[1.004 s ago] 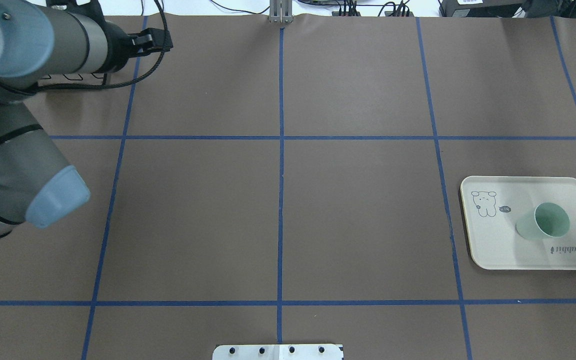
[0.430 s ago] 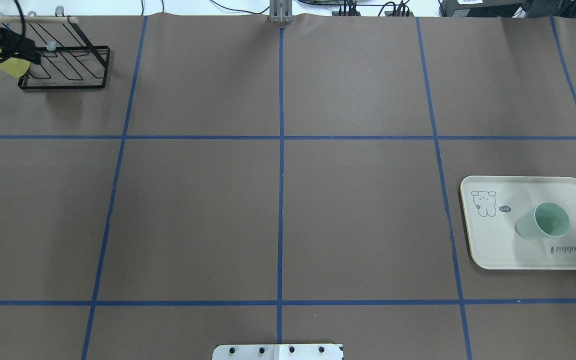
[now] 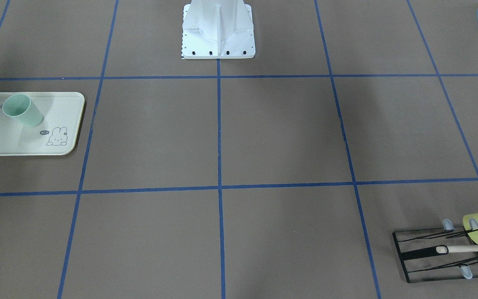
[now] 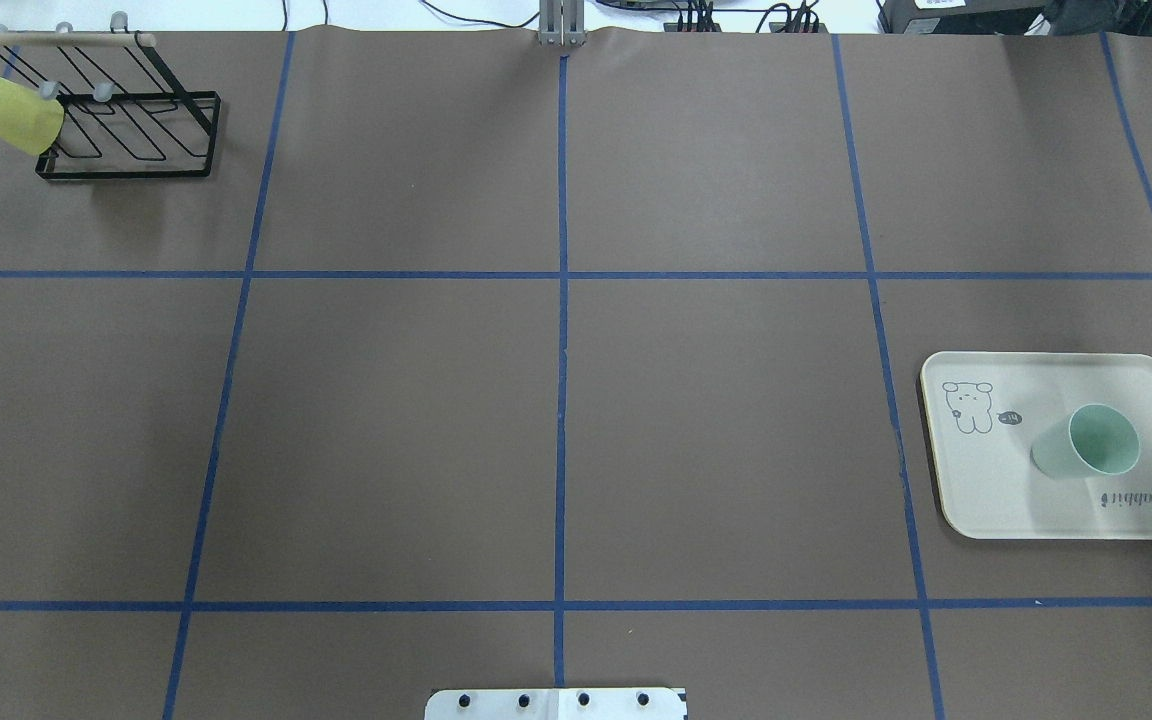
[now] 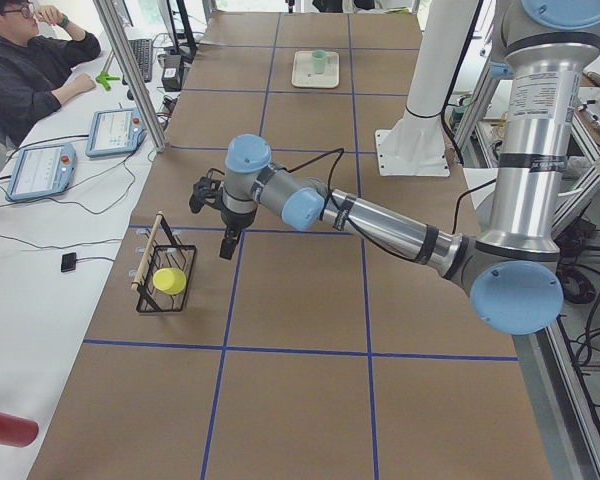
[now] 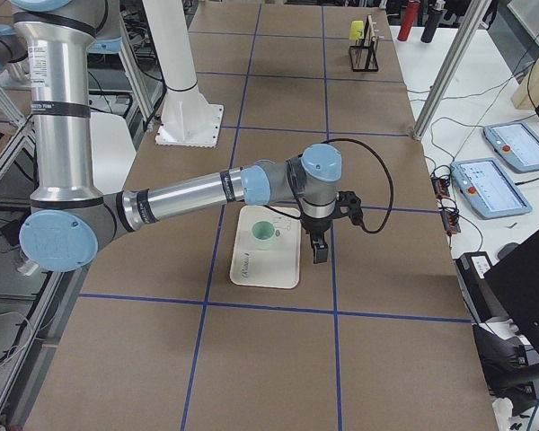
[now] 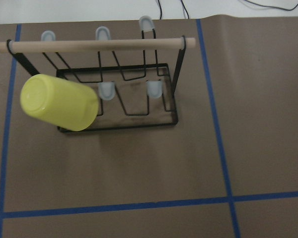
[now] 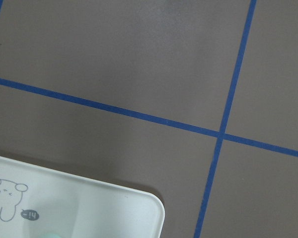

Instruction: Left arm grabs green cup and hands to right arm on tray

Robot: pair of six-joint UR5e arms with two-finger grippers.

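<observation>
The pale green cup (image 4: 1086, 445) stands upright on the cream tray (image 4: 986, 480) at the table's right side; both also show in the front view, cup (image 3: 23, 110) and tray (image 3: 10, 141). No arm touches the cup. My right gripper (image 6: 319, 251) hangs just beside the tray's outer edge in the right side view; I cannot tell whether it is open. My left gripper (image 5: 227, 240) hangs above the table near the wire rack, far from the cup; I cannot tell its state either. The right wrist view shows a tray corner (image 8: 89, 208).
A black wire rack (image 4: 121, 176) with a wooden dowel stands at the far left and carries a yellow-green cup (image 4: 8, 112), also seen in the left wrist view (image 7: 59, 102). The white robot base (image 3: 218, 29) sits at the table's near middle. An operator (image 5: 30, 70) sits beside the table.
My left arm has drawn back leftward out of the overhead view, uncovering the rack and yellow-green cup. The green cup and tray have not moved.
</observation>
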